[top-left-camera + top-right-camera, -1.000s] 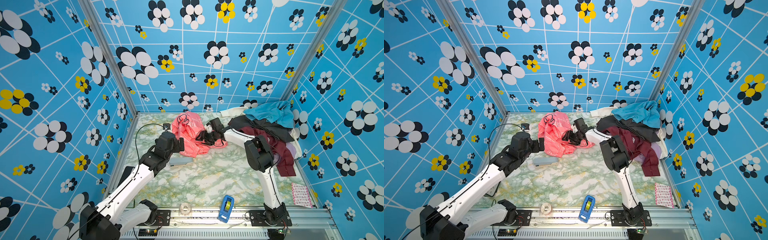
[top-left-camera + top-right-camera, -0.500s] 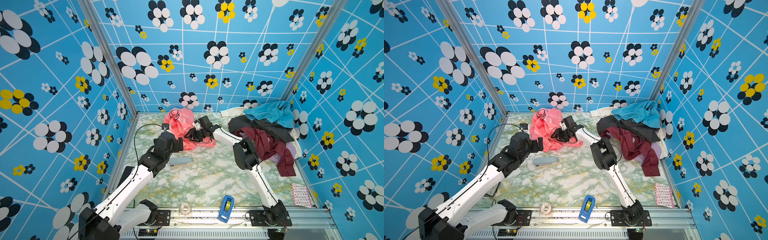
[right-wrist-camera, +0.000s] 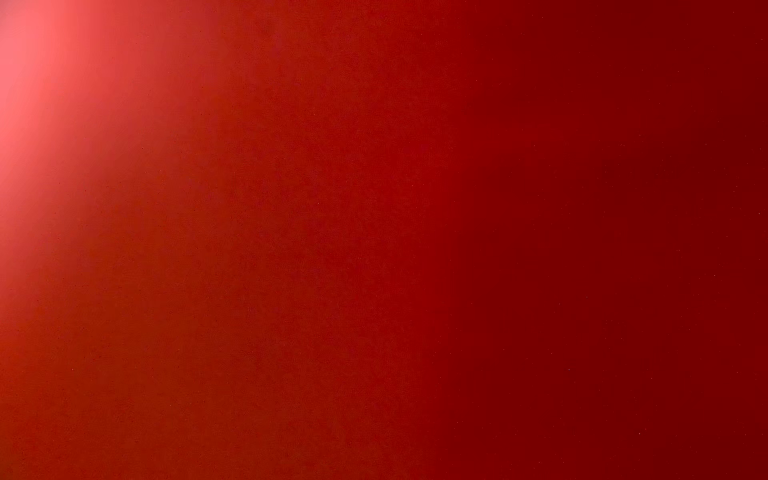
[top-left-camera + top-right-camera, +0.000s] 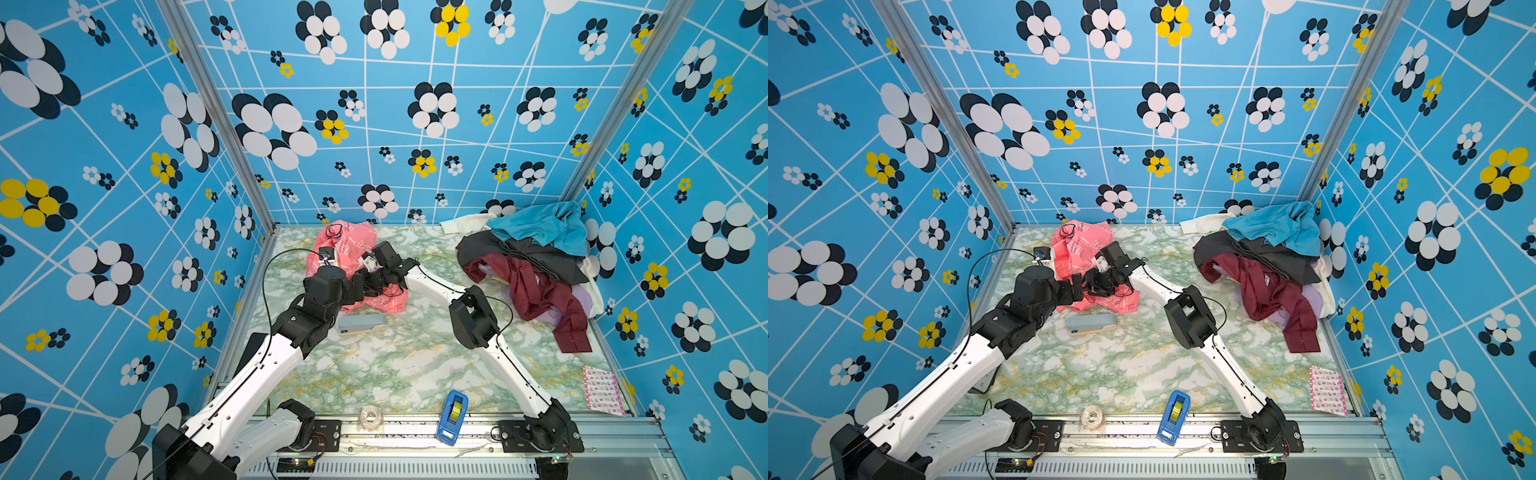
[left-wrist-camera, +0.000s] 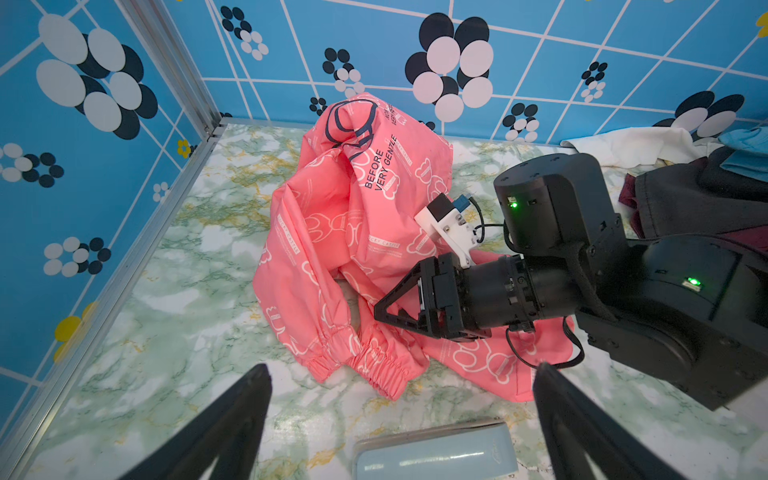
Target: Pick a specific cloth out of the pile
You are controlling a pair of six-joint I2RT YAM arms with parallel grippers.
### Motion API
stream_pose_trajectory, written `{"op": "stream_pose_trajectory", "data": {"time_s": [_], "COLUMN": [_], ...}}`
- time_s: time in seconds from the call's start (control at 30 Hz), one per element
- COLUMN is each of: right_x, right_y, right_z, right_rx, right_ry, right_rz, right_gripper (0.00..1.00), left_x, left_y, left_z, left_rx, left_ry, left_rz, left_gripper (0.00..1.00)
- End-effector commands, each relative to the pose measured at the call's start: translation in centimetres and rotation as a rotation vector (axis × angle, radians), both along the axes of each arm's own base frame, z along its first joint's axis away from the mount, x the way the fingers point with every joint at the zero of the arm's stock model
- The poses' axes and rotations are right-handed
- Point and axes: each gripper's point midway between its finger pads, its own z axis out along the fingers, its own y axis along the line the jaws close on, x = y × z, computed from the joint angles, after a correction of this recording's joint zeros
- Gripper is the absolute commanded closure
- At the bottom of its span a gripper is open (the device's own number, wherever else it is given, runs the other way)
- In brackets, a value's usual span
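The cloth (image 4: 349, 249) (image 4: 1084, 245) is a coral-pink jacket with white cartoon outlines and elastic cuffs. It lies crumpled at the back left of the table, apart from the pile (image 4: 536, 257) (image 4: 1266, 257) at the back right. My right gripper (image 5: 386, 311) reaches across the middle and lies in the cloth's folds, half open and opening. Red fabric covers the whole right wrist view. My left gripper (image 5: 401, 370) hangs open and empty just in front of the cuffs, close to the right gripper (image 4: 363, 282).
A pale blue case (image 4: 361, 324) (image 5: 434, 455) lies just in front of the cloth, under my left gripper. At the front edge are a blue tape dispenser (image 4: 453, 415) and a clear tape roll (image 4: 370, 417). A pink patterned packet (image 4: 602, 390) lies front right. Blue flowered walls enclose three sides.
My right gripper has moved left across the table, and the cloth has slid left with it, farther from the pile. The left arm has barely shifted.
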Motion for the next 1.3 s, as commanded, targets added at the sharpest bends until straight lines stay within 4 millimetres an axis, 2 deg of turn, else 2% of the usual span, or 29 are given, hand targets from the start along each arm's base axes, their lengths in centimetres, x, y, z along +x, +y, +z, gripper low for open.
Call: {"op": "stream_pose_trajectory", "data": {"time_s": [0.0, 0.17, 0.33, 0.53, 0.8, 0.83, 0.97, 1.03, 1.13, 1.17, 1.27], "right_x": [-0.6, -1.3, -2.1, -2.6, -3.4, -3.4, -1.3, 0.4, 3.0, 3.8, 6.3], "right_y": [0.3, 0.1, -1.3, -5.3, -9.2, -9.8, -11.1, -11.3, -10.9, -10.4, -9.3], "right_z": [1.4, 7.7, 11.4, 12.1, 11.4, 12.4, 12.8, 13.0, 14.1, 13.2, 12.9], "right_rx": [0.032, 0.099, 0.089, -0.059, -0.183, -0.171, -0.121, -0.079, -0.005, 0.002, 0.038], "right_ry": [-0.011, -0.109, -0.162, -0.222, -0.186, -0.210, -0.233, -0.241, -0.263, -0.257, -0.262], "right_rz": [0.045, 0.087, 0.074, -0.001, -0.051, -0.069, -0.150, -0.188, -0.222, -0.225, -0.235], "right_gripper": [0.42, 0.37, 0.36, 0.34, 0.34, 0.34, 0.36, 0.45, 0.48, 0.48, 0.47], "left_x": [-0.5, -0.7, -1.1, -1.6, -1.9, -1.9, -1.9, -1.9, -1.9, -1.9, -1.9], "left_y": [0.7, 0.9, 1.0, 1.1, 1.2, 1.3, 1.3, 1.3, 1.5, 1.6, 1.7], "left_z": [-0.2, 0.3, 1.0, 2.0, 2.2, 2.2, 2.1, 2.0, 1.9, 1.9, 1.9], "left_rx": [0.020, 0.014, -0.002, -0.036, -0.035, -0.034, -0.032, -0.029, -0.017, -0.013, -0.006], "left_ry": [0.000, -0.014, -0.029, -0.058, -0.059, -0.062, -0.065, -0.062, -0.061, -0.063, -0.065], "left_rz": [0.014, 0.015, 0.017, 0.011, 0.010, 0.013, 0.013, 0.014, 0.022, 0.024, 0.029], "left_gripper": [0.01, 0.01, 0.01, 0.01, 0.01, 0.01, 0.01, 0.01, 0.01, 0.01, 0.01]}}
